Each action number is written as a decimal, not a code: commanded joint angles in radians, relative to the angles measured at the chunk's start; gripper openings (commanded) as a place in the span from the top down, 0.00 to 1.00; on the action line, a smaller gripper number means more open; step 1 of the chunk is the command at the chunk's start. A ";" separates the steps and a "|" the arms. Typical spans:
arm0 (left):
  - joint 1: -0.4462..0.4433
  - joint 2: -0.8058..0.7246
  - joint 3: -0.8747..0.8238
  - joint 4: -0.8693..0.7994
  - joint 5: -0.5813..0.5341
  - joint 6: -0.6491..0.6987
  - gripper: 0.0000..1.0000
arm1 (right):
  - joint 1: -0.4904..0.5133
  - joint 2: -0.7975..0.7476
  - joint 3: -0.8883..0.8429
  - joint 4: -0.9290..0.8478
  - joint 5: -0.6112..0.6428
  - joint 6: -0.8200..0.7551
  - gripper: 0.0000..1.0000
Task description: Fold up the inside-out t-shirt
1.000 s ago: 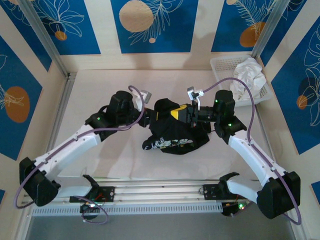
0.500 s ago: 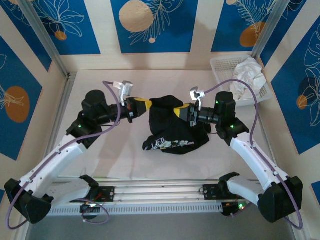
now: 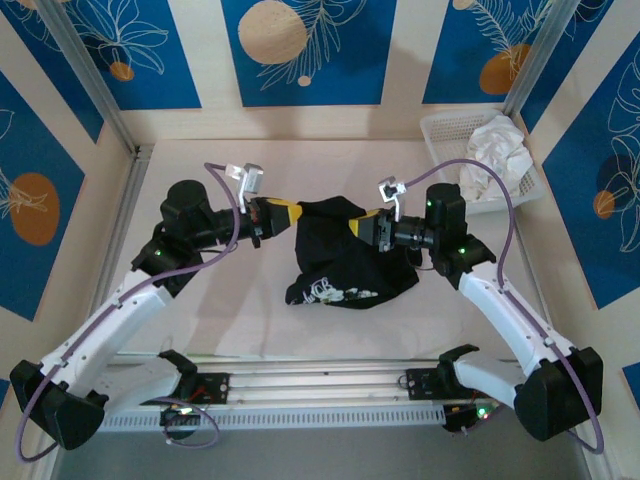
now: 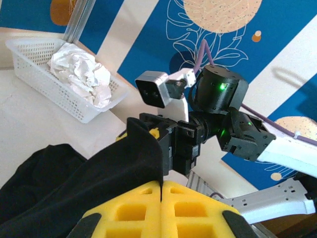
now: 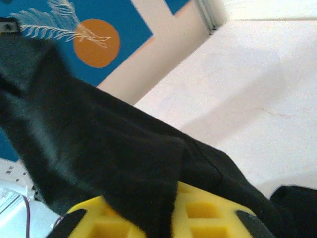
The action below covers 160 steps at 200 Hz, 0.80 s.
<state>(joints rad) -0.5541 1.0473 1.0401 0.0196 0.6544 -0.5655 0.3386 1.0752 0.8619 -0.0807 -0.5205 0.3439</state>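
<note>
The inside-out t-shirt is a black cloth with a pale print at its near hem, bunched on the middle of the table. My left gripper holds its upper left edge. In the left wrist view the yellow pads are pressed together with a fold of the black cloth pinched in the seam of my left gripper. My right gripper grips the shirt's upper right part. In the right wrist view black cloth drapes over the pads and runs down between them at my right gripper. The top edge hangs lifted between the two grippers.
A white basket with a crumpled white cloth stands at the back right corner; it is also in the left wrist view, basket. A metal rail runs along the near edge. Walls close in the table's left, back and right.
My left gripper has shut on the shirt's edge and pulled it left, away from the right gripper. The cloth's top edge is now spread between them.
</note>
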 commanded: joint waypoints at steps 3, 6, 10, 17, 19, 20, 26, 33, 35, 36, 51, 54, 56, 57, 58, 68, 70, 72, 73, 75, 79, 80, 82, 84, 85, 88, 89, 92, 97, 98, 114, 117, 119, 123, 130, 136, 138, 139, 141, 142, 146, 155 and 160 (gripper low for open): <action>0.007 0.020 -0.008 0.026 0.028 0.015 1.00 | 0.005 0.017 0.068 -0.174 0.191 -0.014 0.74; 0.007 0.021 -0.008 0.028 0.029 0.012 1.00 | 0.004 0.015 0.070 -0.185 0.207 -0.016 0.73; 0.006 0.023 -0.006 0.030 0.029 0.011 1.00 | 0.004 0.010 0.072 -0.194 0.224 -0.021 0.71; 0.007 0.025 -0.006 0.032 0.029 0.011 1.00 | 0.005 -0.001 0.075 -0.210 0.251 -0.027 0.69; 0.007 0.026 -0.007 0.032 0.028 0.012 1.00 | 0.005 -0.004 0.076 -0.214 0.261 -0.030 0.69; 0.007 0.026 -0.007 0.033 0.028 0.012 1.00 | 0.005 -0.007 0.077 -0.216 0.264 -0.031 0.69; 0.007 0.028 -0.007 0.033 0.026 0.012 1.00 | 0.008 -0.018 0.080 -0.230 0.285 -0.040 0.67; 0.007 0.030 -0.005 0.031 0.024 0.012 1.00 | 0.013 -0.033 0.084 -0.244 0.305 -0.058 0.65; 0.007 0.030 -0.004 0.031 0.024 0.012 1.00 | 0.016 -0.038 0.083 -0.248 0.312 -0.063 0.64; 0.007 0.030 -0.004 0.031 0.024 0.012 1.00 | 0.016 -0.041 0.083 -0.248 0.314 -0.065 0.64; 0.007 0.034 -0.001 0.027 0.023 0.010 1.00 | 0.044 -0.087 0.075 -0.248 0.336 -0.120 0.60; 0.007 0.035 0.000 0.026 0.021 0.010 1.00 | 0.053 -0.097 0.072 -0.244 0.336 -0.133 0.59; 0.007 0.036 -0.001 0.025 0.021 0.010 1.00 | 0.060 -0.104 0.070 -0.241 0.336 -0.140 0.59; 0.007 0.036 0.000 0.024 0.020 0.010 1.00 | 0.063 -0.108 0.068 -0.240 0.336 -0.145 0.59; 0.007 0.036 0.000 0.024 0.020 0.010 1.00 | 0.065 -0.111 0.067 -0.238 0.337 -0.150 0.59; 0.007 0.038 0.001 0.020 0.017 0.012 1.00 | 0.099 -0.146 0.054 -0.222 0.336 -0.185 0.58; 0.007 0.039 0.001 0.018 0.016 0.012 1.00 | 0.105 -0.154 0.051 -0.218 0.332 -0.195 0.59; 0.007 0.039 0.001 0.017 0.015 0.013 1.00 | 0.114 -0.160 0.048 -0.212 0.328 -0.204 0.59; 0.007 0.039 0.001 0.017 0.015 0.013 1.00 | 0.118 -0.164 0.047 -0.210 0.325 -0.210 0.59; 0.006 0.040 0.001 0.015 0.014 0.014 1.00 | 0.128 -0.171 0.043 -0.205 0.318 -0.219 0.59; 0.008 0.040 0.002 0.012 0.013 0.014 1.00 | 0.145 -0.183 0.037 -0.193 0.305 -0.237 0.59; 0.008 0.040 0.002 0.011 0.013 0.015 1.00 | 0.149 -0.185 0.036 -0.191 0.301 -0.241 0.59; 0.008 0.041 0.002 0.010 0.013 0.015 1.00 | 0.158 -0.191 0.032 -0.185 0.294 -0.249 0.60; 0.007 0.042 0.002 0.010 0.012 0.015 1.00 | 0.166 -0.195 0.028 -0.178 0.286 -0.255 0.60; 0.007 0.042 0.003 0.010 0.012 0.015 1.00 | 0.169 -0.198 0.027 -0.176 0.282 -0.260 0.61; 0.007 0.042 0.003 0.009 0.011 0.016 1.00 | 0.183 -0.202 0.024 -0.167 0.268 -0.269 0.61; 0.007 0.043 0.003 0.008 0.011 0.015 1.00 | 0.187 -0.203 0.024 -0.165 0.262 -0.272 0.62; 0.007 0.043 0.003 0.007 0.011 0.016 1.00 | 0.198 -0.204 0.024 -0.159 0.245 -0.284 0.62; 0.007 0.043 0.002 0.006 0.012 0.016 1.00 | 0.224 -0.202 0.024 -0.152 0.219 -0.299 0.64; 0.007 0.043 0.003 0.006 0.012 0.016 1.00 | 0.228 -0.201 0.025 -0.151 0.213 -0.302 0.64; 0.007 0.045 0.005 0.004 0.013 0.018 1.00 | 0.299 -0.169 0.042 -0.133 0.176 -0.338 0.69; 0.007 0.045 0.004 0.003 0.013 0.018 1.00 | 0.312 -0.161 0.046 -0.132 0.174 -0.344 0.69; 0.007 0.045 0.006 0.002 0.012 0.018 1.00 | 0.318 -0.155 0.049 -0.130 0.174 -0.349 0.70; 0.006 0.046 0.005 0.002 0.013 0.018 1.00 | 0.333 -0.144 0.056 -0.128 0.178 -0.358 0.71; 0.006 0.045 0.005 0.002 0.014 0.021 1.00 | 0.353 -0.124 0.066 -0.121 0.192 -0.367 0.73; 0.006 0.046 0.006 0.000 0.014 0.022 1.00 | 0.365 -0.104 0.078 -0.117 0.200 -0.374 0.74; 0.006 0.046 0.006 0.000 0.013 0.022 1.00 | 0.369 -0.097 0.082 -0.116 0.203 -0.375 0.74; 0.006 0.046 0.006 -0.001 0.014 0.022 1.00 | 0.370 -0.094 0.084 -0.116 0.205 -0.376 0.74; 0.007 0.046 0.007 -0.001 0.014 0.022 1.00 | 0.372 -0.087 0.087 -0.115 0.212 -0.376 0.74; 0.006 0.046 0.008 -0.001 0.015 0.023 1.00 | 0.374 -0.083 0.090 -0.115 0.216 -0.375 0.74; 0.006 0.046 0.007 -0.002 0.017 0.024 1.00 | 0.376 -0.070 0.099 -0.113 0.235 -0.372 0.75; 0.005 0.046 0.005 -0.003 0.022 0.027 1.00 | 0.376 -0.033 0.121 -0.111 0.279 -0.360 0.78; 0.006 0.046 0.005 -0.002 0.024 0.027 1.00 | 0.375 -0.016 0.133 -0.111 0.306 -0.351 0.79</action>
<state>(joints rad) -0.5537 1.0954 1.0386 0.0139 0.6548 -0.5659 0.7055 0.9943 0.9253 -0.2165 -0.2958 0.0231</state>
